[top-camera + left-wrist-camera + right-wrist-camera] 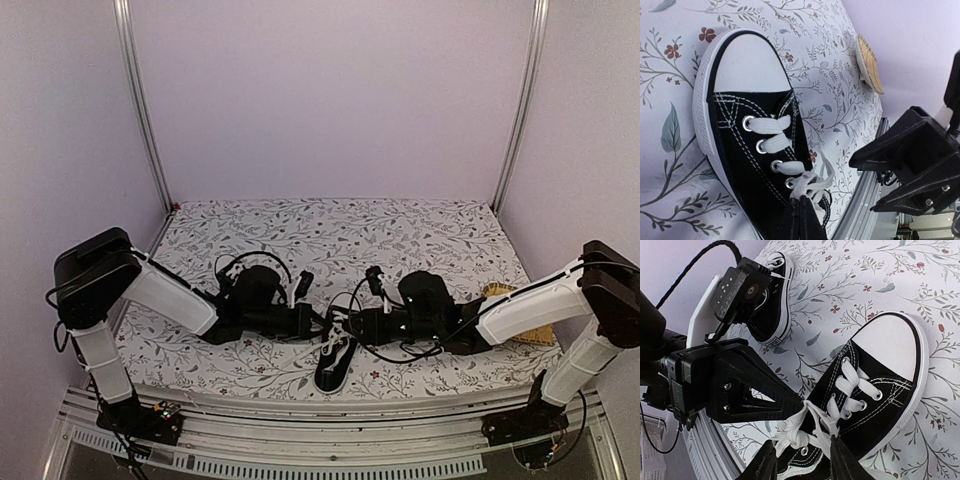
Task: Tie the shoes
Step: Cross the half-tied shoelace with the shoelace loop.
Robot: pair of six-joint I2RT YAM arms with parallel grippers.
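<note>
Right wrist view: left pincer (799,407) pinches lace (805,432) of shoe (880,390); right pincer (801,452) gapes.

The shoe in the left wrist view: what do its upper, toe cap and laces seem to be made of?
The upper looks like matte black canvas, with white stitching showing. The toe cap seems to be smooth white rubber. The laces look like flat woven fabric, perhaps cotton.

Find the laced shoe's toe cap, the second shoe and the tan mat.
toe cap (747,62): left wrist view, upper left.
second shoe (776,296): right wrist view, black side.
tan mat (869,62): left wrist view, face.
</note>
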